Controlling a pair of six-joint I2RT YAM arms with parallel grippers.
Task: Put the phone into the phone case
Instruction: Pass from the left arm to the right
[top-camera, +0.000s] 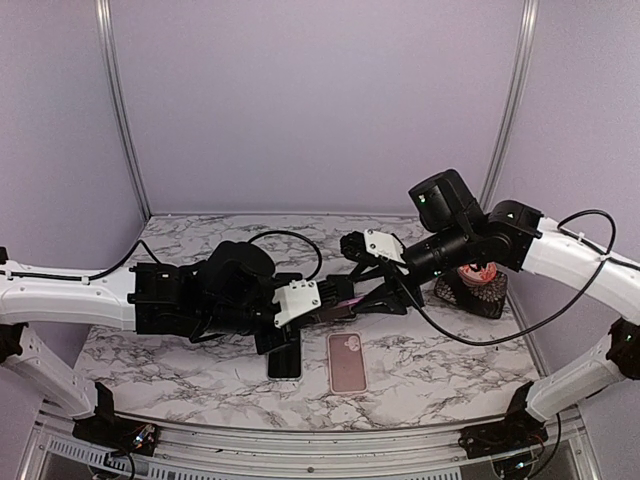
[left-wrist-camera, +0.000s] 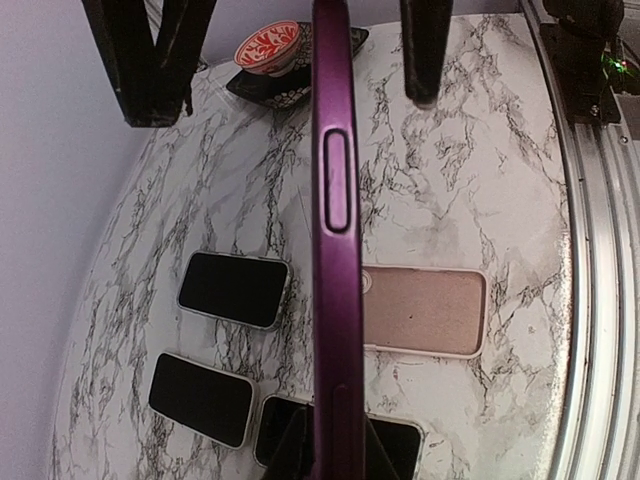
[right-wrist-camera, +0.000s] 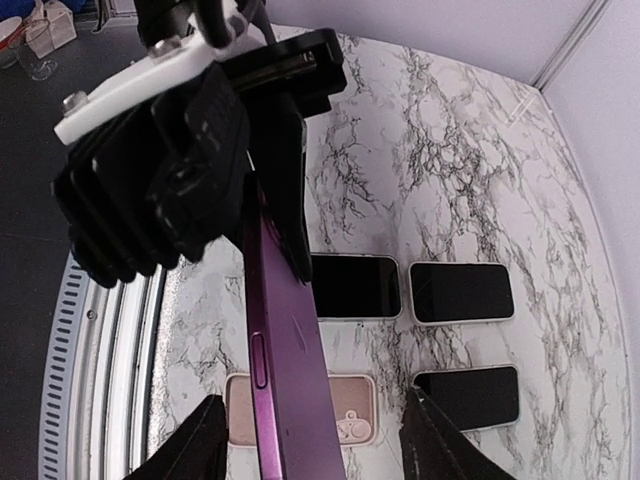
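Observation:
A purple phone case (left-wrist-camera: 336, 250) hangs edge-on above the table, side button showing; I cannot tell whether anything is in it. My left gripper (left-wrist-camera: 335, 440) is shut on its near end. My right gripper (right-wrist-camera: 312, 415) is open wide, one finger on each side of the case's other end, not touching it. In the top view the case (top-camera: 345, 303) sits between the left gripper (top-camera: 325, 305) and the right gripper (top-camera: 385, 290). Three dark-screened phones (left-wrist-camera: 233, 289) (left-wrist-camera: 200, 398) (left-wrist-camera: 400, 445) lie on the marble below. An empty pink case (left-wrist-camera: 425, 310) lies open-side up beside them.
A red patterned bowl (top-camera: 475, 278) on a dark saucer stands at the right, behind my right arm. In the top view only one phone (top-camera: 285, 362) and the pink case (top-camera: 348, 362) show near the front edge. A metal rail (left-wrist-camera: 600, 300) borders the table.

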